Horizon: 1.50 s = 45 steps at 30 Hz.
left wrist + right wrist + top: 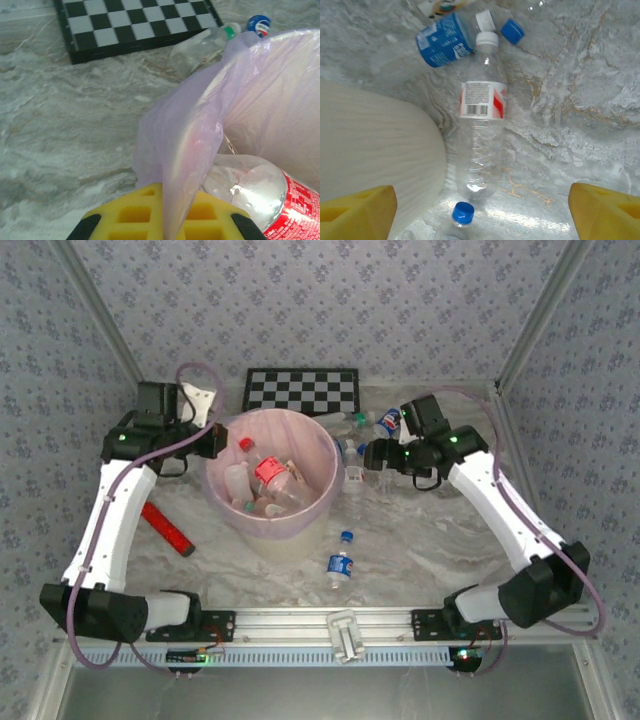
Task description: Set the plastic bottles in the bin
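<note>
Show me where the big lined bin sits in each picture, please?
Top external: bin centre, between the arms.
Left wrist: its pink-lined rim at right.
Right wrist: its cream wall at left.
Shared landmark: the marbled table.

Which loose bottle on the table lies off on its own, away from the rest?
The blue-capped, blue-labelled bottle lying alone in front of the bin. The other loose ones crowd together at the bin's right and far side.
</note>
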Each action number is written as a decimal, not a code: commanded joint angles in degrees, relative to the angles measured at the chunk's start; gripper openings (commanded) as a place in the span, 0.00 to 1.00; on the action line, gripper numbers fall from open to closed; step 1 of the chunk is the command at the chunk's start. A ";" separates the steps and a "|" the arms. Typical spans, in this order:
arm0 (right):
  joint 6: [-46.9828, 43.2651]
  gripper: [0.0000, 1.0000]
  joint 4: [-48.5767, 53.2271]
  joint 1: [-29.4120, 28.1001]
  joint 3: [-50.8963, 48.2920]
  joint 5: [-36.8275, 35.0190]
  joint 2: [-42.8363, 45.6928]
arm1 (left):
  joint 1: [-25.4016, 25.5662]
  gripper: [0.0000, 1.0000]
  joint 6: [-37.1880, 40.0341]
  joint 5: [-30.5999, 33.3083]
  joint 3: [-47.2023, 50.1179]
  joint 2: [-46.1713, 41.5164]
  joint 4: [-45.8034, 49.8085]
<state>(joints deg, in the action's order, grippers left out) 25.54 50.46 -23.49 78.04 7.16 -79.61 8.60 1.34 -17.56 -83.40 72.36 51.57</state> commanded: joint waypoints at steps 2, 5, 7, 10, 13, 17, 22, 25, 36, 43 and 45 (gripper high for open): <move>0.63 0.91 -2.69 0.14 1.55 1.58 -7.97 | -1.62 0.00 1.07 0.59 -4.25 -3.24 4.19; 0.47 0.90 -4.21 -0.22 3.82 2.20 -14.08 | -3.46 0.00 1.65 1.90 -4.37 -4.53 6.61; 0.52 0.89 -4.57 -1.02 6.02 1.19 -18.77 | -5.08 0.00 1.53 2.18 -3.83 -5.44 7.52; 0.57 0.87 -4.74 -2.20 9.58 0.44 -24.94 | -5.52 0.00 1.47 5.73 -2.88 -5.99 8.85; 0.55 0.85 -4.90 -2.87 13.05 0.51 -30.64 | -5.77 0.00 1.45 6.21 -2.08 -5.80 9.13; 0.39 0.85 -5.19 -3.33 15.40 1.18 -36.12 | -5.79 0.00 1.25 4.66 -1.74 -5.18 8.75; 1.16 0.85 -4.26 -3.59 16.32 -1.29 -39.89 | -5.80 0.00 0.70 2.72 -0.89 -4.14 7.35; 1.35 0.79 -5.20 -3.64 15.48 -1.30 -39.53 | -5.38 0.00 -0.01 1.72 -0.13 -3.43 6.44; 0.15 0.64 -2.63 -3.32 14.42 -3.41 -31.59 | 0.87 0.00 -0.68 1.28 -1.01 1.00 4.12; -1.52 0.61 -0.23 -1.09 11.41 -1.31 -16.84 | 2.58 0.00 -1.43 -1.68 -4.35 4.97 3.55; -2.34 0.60 -1.69 0.65 11.38 0.60 -11.20 | 3.14 0.00 -1.52 -3.14 -5.01 5.82 3.39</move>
<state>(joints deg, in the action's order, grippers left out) 25.04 47.99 -24.97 89.65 5.72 -97.78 10.55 1.89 -15.49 -87.57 76.27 53.74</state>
